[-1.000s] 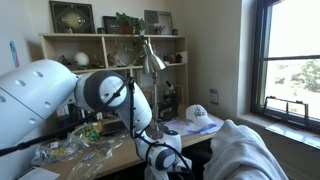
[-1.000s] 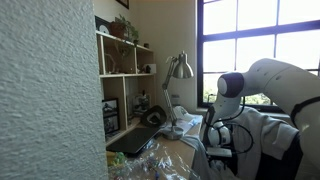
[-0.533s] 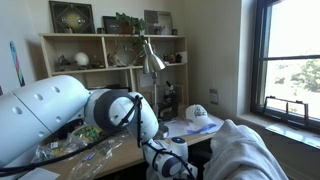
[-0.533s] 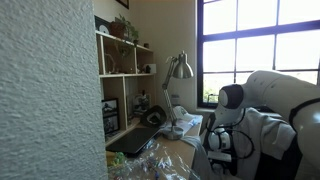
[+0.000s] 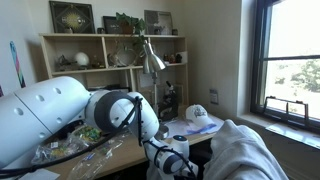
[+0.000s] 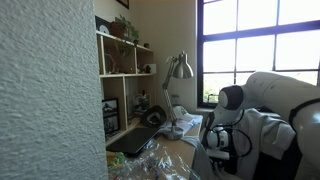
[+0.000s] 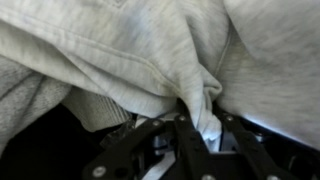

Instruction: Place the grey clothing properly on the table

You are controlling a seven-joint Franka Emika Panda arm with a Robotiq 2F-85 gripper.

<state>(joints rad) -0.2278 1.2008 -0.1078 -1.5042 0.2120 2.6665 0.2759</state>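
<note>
Two dark fingers (image 7: 186, 136) of the gripper (image 7: 205, 128) come up from the bottom edge of the wrist view and are drawn nearly together, pinching a narrow fold of the grey clothing (image 7: 130, 50) between them. Above the gripper the cloth fills almost the whole picture in thick, soft folds, with a stitched hem running down toward the pinched fold; below and to the side of the fingers there is only dark shadow. In an exterior view the big white arm (image 5: 60, 110) crosses the foreground and the gripper (image 5: 172, 163) sits low at the bottom edge, its jaws too small and dark to read. The grey clothing (image 5: 240, 150) is heaped just beside the gripper on the window (image 5: 295, 60) side, and whether the two touch cannot be told from here. Behind the gripper a pale cap (image 5: 197, 114) lies on the table (image 5: 125, 156), a desk lamp (image 5: 150, 55) rises above it, and a shelf unit (image 5: 100, 50) stands further back against the wall; crumpled plastic bags (image 5: 70, 150) lie on the table to the gripper's other side. In an exterior view from the opposite end, the arm (image 6: 280, 95) bends down to the gripper (image 6: 218, 142), whose fingers are hidden. The desk lamp (image 6: 180, 68) and shelf unit (image 6: 120, 60) stand beyond the gripper, the window (image 6: 240, 45) behind it, and the grey cloth can be seen around and beside the gripper.
</note>
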